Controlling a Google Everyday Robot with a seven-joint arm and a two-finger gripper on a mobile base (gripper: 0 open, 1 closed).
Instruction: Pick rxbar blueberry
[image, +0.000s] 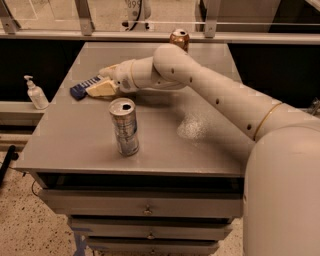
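The rxbar blueberry (81, 87), a flat dark navy wrapper with white stripes, lies at the far left of the grey table (75, 145). My gripper (102, 81) reaches in from the right at table height and is open. Its cream fingers (101, 90) are at the bar's right end, one in front of it and one behind, and they cover that end. The bar rests on the table.
A silver-blue can (124, 127) stands upright in front of the gripper, near the table's front edge. A copper can (179, 38) stands at the back edge. A sanitizer bottle (35, 93) stands on a ledge to the left. Drawers (145, 210) are under the table.
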